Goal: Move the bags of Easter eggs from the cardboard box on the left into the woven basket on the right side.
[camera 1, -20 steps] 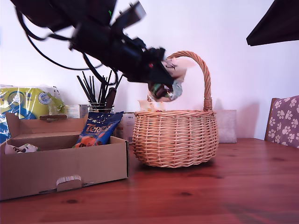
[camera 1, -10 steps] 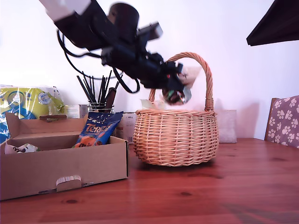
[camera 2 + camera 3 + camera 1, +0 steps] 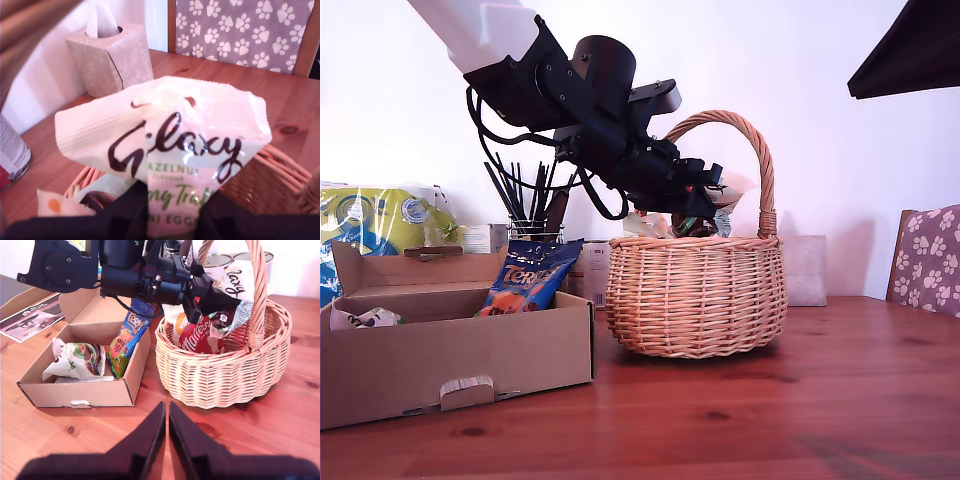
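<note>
- My first gripper (image 3: 220, 300) clamps the cream Galaxy bag (image 3: 165, 150) just above the woven basket (image 3: 695, 295); releasing off-centre could catch the bag on the handle (image 3: 760, 165).
- My second gripper (image 3: 166, 422) hovers closed, empty; 2 bags remain in the cardboard box (image 3: 460, 350).

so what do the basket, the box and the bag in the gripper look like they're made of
The woven basket looks like light-tan wicker, matte, with visible interlaced strands. The cardboard box looks like plain brown corrugated card, dull, with folded flaps. The cream bag in my first gripper is probably plastic film: glossy, crinkled, with a ribbed sealed edge.
</note>
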{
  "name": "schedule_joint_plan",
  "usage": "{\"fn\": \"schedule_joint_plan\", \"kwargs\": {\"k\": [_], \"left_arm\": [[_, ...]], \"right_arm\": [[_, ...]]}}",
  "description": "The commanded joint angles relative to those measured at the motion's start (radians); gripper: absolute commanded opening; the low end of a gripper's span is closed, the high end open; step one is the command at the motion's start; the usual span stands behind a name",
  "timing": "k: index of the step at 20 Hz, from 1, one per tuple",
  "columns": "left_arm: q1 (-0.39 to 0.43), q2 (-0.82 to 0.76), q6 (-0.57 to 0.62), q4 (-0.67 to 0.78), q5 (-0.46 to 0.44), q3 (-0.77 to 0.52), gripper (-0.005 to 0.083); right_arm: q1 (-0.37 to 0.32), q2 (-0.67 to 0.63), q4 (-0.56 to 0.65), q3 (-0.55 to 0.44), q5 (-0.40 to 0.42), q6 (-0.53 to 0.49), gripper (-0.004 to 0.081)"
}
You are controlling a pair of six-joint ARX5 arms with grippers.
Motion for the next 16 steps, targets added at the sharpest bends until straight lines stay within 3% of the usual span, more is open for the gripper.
{"fn": "schedule_joint_plan", "kwargs": {"k": [1,2,3,9,11,15,16], "left_arm": [[-0.012,0.031,-0.002,0.032,-0.003,0.010,0.0400],[-0.014,0.031,-0.002,0.043,-0.003,0.010,0.0510],[-0.019,0.031,-0.001,0.046,-0.003,0.010,0.0555],[-0.019,0.031,0.006,0.042,-0.022,0.013,0.0546],[-0.019,0.018,0.006,-0.013,-0.039,0.023,0.0447],[-0.019,-0.072,0.059,-0.244,-0.039,0.026,0.0057],[-0.019,-0.097,0.059,-0.305,-0.039,0.026,0.0009]], "right_arm": [[0.003,-0.002,0.004,0.000,-0.001,0.001,-0.0012],[0.003,-0.002,0.004,0.000,-0.001,0.001,-0.0012],[0.003,-0.002,0.004,0.000,-0.001,0.001,-0.0012],[0.003,-0.002,0.004,0.000,-0.026,0.002,-0.0012],[0.003,-0.002,0.004,0.000,-0.026,0.001,-0.0012],[0.003,-0.002,0.005,0.000,-0.026,0.001,-0.0012],[0.003,-0.002,0.005,0.000,-0.026,0.000,-0.0012]]}}
